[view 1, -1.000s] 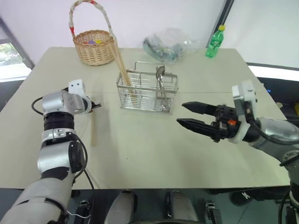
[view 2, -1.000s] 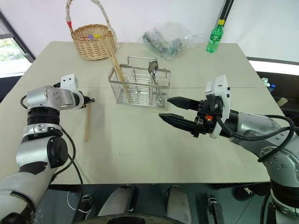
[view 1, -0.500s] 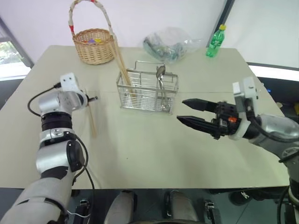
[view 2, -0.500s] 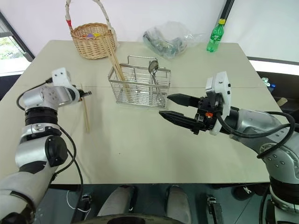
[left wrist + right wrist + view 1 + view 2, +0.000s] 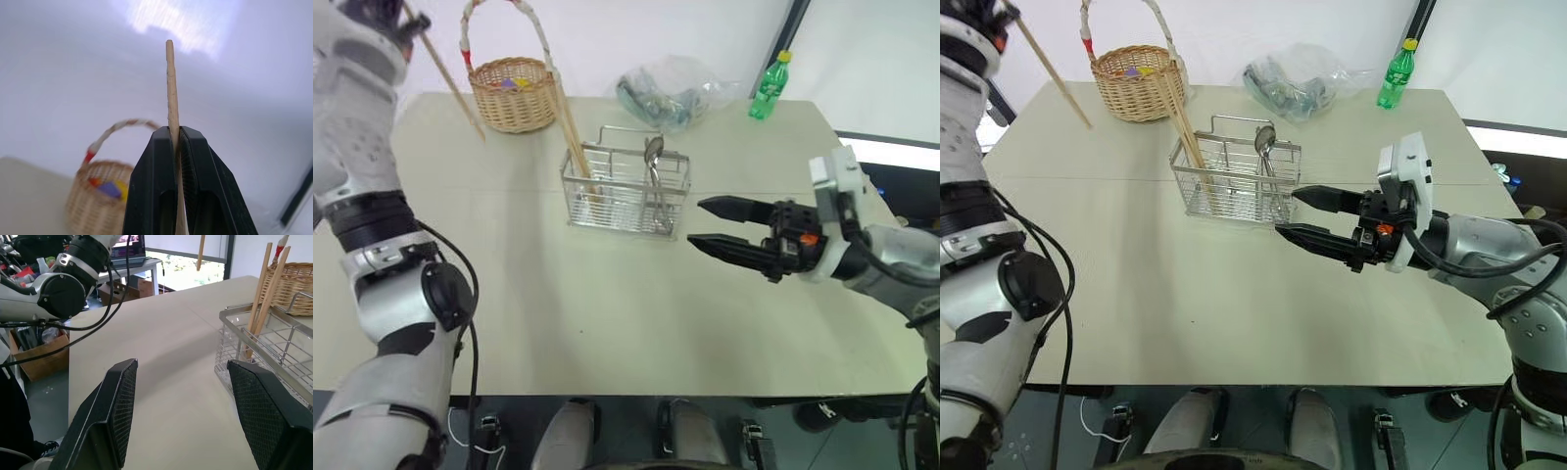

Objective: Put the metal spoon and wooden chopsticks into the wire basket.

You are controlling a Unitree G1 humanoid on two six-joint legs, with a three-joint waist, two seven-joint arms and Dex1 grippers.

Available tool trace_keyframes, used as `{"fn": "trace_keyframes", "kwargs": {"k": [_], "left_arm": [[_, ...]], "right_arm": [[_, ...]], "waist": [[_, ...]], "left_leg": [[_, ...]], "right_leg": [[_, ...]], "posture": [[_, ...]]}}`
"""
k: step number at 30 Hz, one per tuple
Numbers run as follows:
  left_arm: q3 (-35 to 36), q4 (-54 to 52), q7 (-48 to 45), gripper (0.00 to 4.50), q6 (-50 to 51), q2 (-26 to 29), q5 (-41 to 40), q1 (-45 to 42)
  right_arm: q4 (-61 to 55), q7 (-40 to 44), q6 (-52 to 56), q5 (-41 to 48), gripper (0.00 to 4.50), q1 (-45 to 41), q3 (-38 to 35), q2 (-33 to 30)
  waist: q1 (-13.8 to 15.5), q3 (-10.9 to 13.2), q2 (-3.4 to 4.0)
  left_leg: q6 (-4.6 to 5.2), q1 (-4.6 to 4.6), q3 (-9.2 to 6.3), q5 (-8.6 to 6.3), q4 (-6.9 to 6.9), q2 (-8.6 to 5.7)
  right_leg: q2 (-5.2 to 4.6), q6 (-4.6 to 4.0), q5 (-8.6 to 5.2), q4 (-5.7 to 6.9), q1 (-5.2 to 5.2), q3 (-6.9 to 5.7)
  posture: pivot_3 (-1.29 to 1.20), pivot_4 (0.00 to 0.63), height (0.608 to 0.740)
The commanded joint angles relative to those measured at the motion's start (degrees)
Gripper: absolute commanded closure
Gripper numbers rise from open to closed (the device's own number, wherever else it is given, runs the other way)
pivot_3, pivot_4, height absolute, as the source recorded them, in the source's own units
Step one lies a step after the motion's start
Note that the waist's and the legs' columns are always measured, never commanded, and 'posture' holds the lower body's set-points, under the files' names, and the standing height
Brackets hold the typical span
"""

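The left end effector (image 5: 177, 147), clamped on one thin light-brown wooden chopstick (image 5: 447, 82) slanting down toward the desk (image 5: 607, 294), hangs high and left of the rectangular silver wire basket (image 5: 625, 192), farther than the open, empty right end effector (image 5: 710, 225)

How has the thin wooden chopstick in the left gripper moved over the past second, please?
Yes: the thin wooden chopstick, clamped in the left gripper, has risen off the beige table to the level of the round woven wicker basket.
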Motion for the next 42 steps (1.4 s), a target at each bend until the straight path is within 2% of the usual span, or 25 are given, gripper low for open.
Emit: {"fn": "trace_keyframes", "kwargs": {"k": [1, 8, 14, 18, 22, 25, 28, 31, 32, 42], "left_arm": [[-2.82, -3.55, -1.94, 4.47, 0.73, -2.34, -3.12, -2.72], [-13.75, -6.58, -6.71, 4.47, -0.64, -9.4, 0.53, 3.67], [-15.38, -6.47, -7.37, 4.47, -2.29, -11.64, 1.07, 7.66], [-18.6, -5.76, -9.72, 4.47, -6.69, -12.51, 4.38, 11.75], [-18.89, -5.99, -9.82, 4.47, -9.0, -14.1, 5.15, 15.36], [-19.16, -7.25, -9.59, 3.49, -9.26, -14.64, 5.4, 16.82], [-18.62, -8.28, -9.0, 2.03, -8.54, -15.1, 4.88, 17.02], [-18.52, -8.91, -8.94, 0.34, -8.28, -15.23, 4.77, 17.01], [-18.46, -8.98, -8.92, 0.06, -8.19, -15.23, 4.72, 16.92], [-16.21, -10.43, -8.25, 0.06, -6.56, -12.37, 3.87, 14.13]], "right_arm": [[-0.86, -0.35, -0.53, 0.52, 1.5, -0.33, -1.73, -0.5], [-1.88, -2.51, -0.26, 1.66, 1.5, -0.11, -2.41, -0.23], [-0.22, -5.61, -0.6, 1.87, 1.5, -2.57, -1.15, 1.94], [-0.96, -5.61, -0.87, 1.31, 1.5, -2.88, -0.22, 2.67], [-1.08, -5.11, -1.27, 1.01, 1.5, -2.45, -0.59, 2.94], [-1.09, -4.99, -1.53, 0.82, 1.5, -2.58, -0.48, 3.22], [-1.09, -4.74, -1.78, 0.54, 1.5, -2.83, -0.09, 3.47], [-0.82, -4.3, -2.12, 0.06, 1.5, -3.0, 0.27, 3.59], [-0.64, -4.19, -2.23, -0.1, 1.5, -3.08, 0.38, 3.62], [1.01, -2.07, -3.09, -1.94, 1.5, -3.87, 1.43, 3.96]], "waist": [[0.01, 0.0, 0.0], [-0.12, -0.02, 0.05], [-1.4, 0.01, 0.07], [-1.49, -0.04, 0.14], [-1.45, -0.02, 0.11], [-1.44, -0.04, 0.13], [-1.42, -0.03, 0.12], [-1.46, -0.03, 0.13], [-1.45, -0.03, 0.13], [-1.51, -0.04, 0.13]], "left_leg": [[0.0, 0.01, 0.0, 0.0, 0.01, -0.01], [0.01, 0.1, 0.01, 0.0, 0.02, -0.04], [0.02, 0.07, -0.02, 0.01, -0.05, 0.05], [0.03, 0.12, -0.03, 0.0, -0.04, 0.01], [0.03, 0.13, -0.06, 0.0, -0.01, -0.01], [0.03, 0.11, -0.08, 0.0, 0.0, -0.01], [0.04, 0.09, -0.09, 0.0, 0.01, -0.01], [0.04, 0.09, -0.08, 0.0, 0.0, -0.01], [0.04, 0.09, -0.09, 0.0, 0.0, -0.01], [0.04, 0.11, -0.08, 0.0, -0.01, -0.01]], "right_leg": [[0.0, 0.0, 0.0, -0.01, 0.04, -0.01], [0.0, 0.0, 0.0, 0.0, 0.17, -0.04], [0.08, -0.02, 0.0, 0.02, 0.05, -0.02], [0.03, -0.02, 0.0, -0.01, 0.13, -0.02], [0.02, -0.02, 0.0, -0.01, 0.17, -0.02], [0.02, -0.02, 0.0, -0.02, 0.17, -0.02], [0.03, -0.02, 0.0, -0.02, 0.15, -0.03], [0.03, -0.02, 0.0, -0.02, 0.15, -0.03], [0.03, -0.02, 0.0, -0.02, 0.15, -0.03], [0.05, -0.02, -0.01, -0.01, 0.15, -0.03]], "posture": [[0.0, 0.15, 0.674], [0.0, 0.15, 0.674], [0.0, 0.15, 0.674], [0.0, 0.15, 0.674], [0.0, 0.15, 0.674], [0.0, 0.15, 0.674], [0.0, 0.15, 0.674], [0.0, 0.15, 0.674], [0.0, 0.15, 0.674], [0.0, 0.15, 0.674]]}}
